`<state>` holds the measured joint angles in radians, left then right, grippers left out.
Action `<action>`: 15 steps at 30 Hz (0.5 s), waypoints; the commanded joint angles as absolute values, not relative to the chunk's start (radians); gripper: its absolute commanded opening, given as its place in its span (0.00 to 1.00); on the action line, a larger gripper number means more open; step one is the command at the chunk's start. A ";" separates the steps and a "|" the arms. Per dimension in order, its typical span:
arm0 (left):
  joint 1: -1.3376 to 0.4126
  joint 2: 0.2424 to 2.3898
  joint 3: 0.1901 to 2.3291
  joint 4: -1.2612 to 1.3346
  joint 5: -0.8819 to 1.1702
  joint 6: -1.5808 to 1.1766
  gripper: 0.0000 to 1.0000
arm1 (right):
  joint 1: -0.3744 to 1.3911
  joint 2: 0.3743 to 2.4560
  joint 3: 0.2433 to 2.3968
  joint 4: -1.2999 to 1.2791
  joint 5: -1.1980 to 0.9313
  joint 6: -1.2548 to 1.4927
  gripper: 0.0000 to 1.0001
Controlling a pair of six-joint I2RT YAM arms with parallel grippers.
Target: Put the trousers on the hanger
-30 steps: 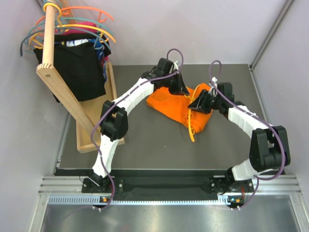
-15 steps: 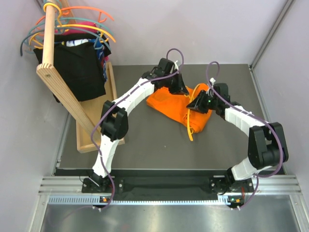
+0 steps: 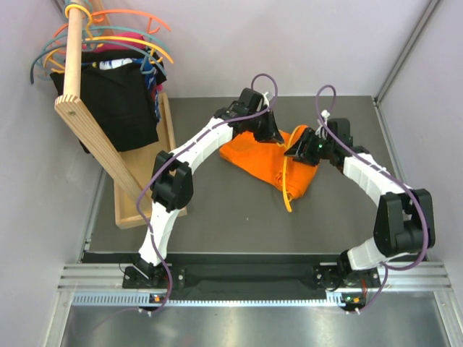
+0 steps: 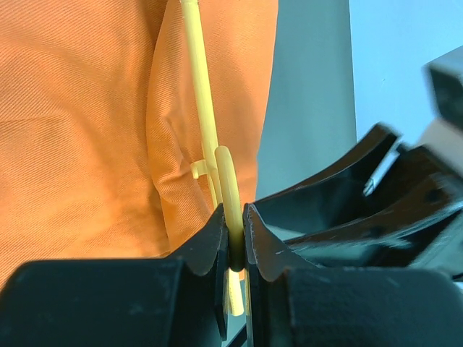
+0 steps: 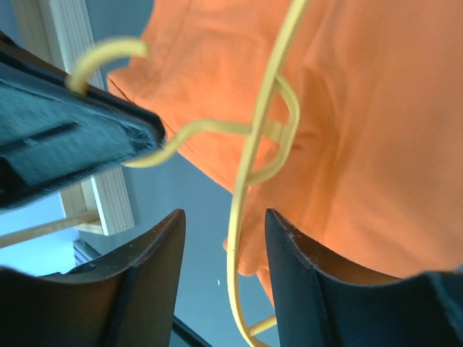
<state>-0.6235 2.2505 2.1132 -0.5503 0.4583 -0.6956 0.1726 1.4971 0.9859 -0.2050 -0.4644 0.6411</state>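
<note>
The left gripper [image 4: 233, 244] has its fingers [image 4: 206, 249] pressed together on the hook of the hanger [image 4: 205, 116], with the yellow loop pinched between the tips. From there the hanger's thin stem runs away over the trousers [image 4: 79, 123], folded orange cloth filling the left of the left wrist view.

The right gripper [image 5: 224, 231] has its fingers [image 5: 155, 282] apart. One thin arm of the hanger [image 5: 249, 155] runs down through the gap between them and appears to touch neither finger. Beyond it lie the trousers [image 5: 362, 108]. At upper left the left gripper shows as a dark, blurred shape on the hook.

From above, the left gripper [image 3: 269, 134] and right gripper [image 3: 302, 148] face each other, close together, over the far middle of the table [image 3: 217, 217]. The trousers [image 3: 249, 155] lie in a crumpled heap on the table beneath them. The hanger [image 3: 287, 194] crosses the heap's right part, and one arm end pokes out past its near edge. Well apart, at far left, a wooden rack [image 3: 72, 65] carries a black garment [image 3: 119, 108] and other hangers [image 3: 126, 36] in orange and teal.
</note>
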 commanded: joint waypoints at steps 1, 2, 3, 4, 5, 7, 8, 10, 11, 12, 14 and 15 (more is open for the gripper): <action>-0.629 2.218 2.160 -0.531 0.479 -0.683 0.00 | 0.152 1.491 1.077 -0.239 -0.472 0.562 0.48; -0.629 2.220 2.160 -0.532 0.482 -0.681 0.00 | 0.152 1.496 1.083 -0.236 -0.472 0.555 0.46; -0.629 2.218 2.160 -0.531 0.482 -0.681 0.00 | 0.152 1.506 1.085 -0.224 -0.476 0.555 0.45; -0.627 2.218 2.158 -0.532 0.483 -0.681 0.00 | 0.152 1.514 1.085 -0.206 -0.476 0.552 0.42; -0.627 2.218 2.160 -0.532 0.485 -0.681 0.00 | 0.152 1.523 1.088 -0.201 -0.479 0.558 0.41; -0.627 2.218 2.160 -0.529 0.486 -0.684 0.00 | 0.153 1.558 1.101 -0.192 -0.494 0.561 0.38; -0.627 2.218 2.161 -0.528 0.488 -0.686 0.00 | 0.153 1.569 1.106 -0.189 -0.495 0.563 0.37; -0.627 2.218 2.163 -0.528 0.489 -0.687 0.00 | 0.153 1.592 1.109 -0.176 -0.494 0.571 0.31; -0.627 2.217 2.163 -0.528 0.488 -0.686 0.00 | 0.153 1.603 1.115 -0.175 -0.492 0.572 0.31; -0.627 2.217 2.164 -0.528 0.488 -0.684 0.00 | 0.155 1.606 1.115 -0.164 -0.491 0.572 0.30; -0.626 2.215 2.163 -0.529 0.491 -0.683 0.00 | 0.153 1.608 1.111 -0.138 -0.483 0.575 0.30; -0.627 2.214 2.163 -0.529 0.494 -0.683 0.00 | 0.153 1.612 1.114 -0.135 -0.480 0.575 0.30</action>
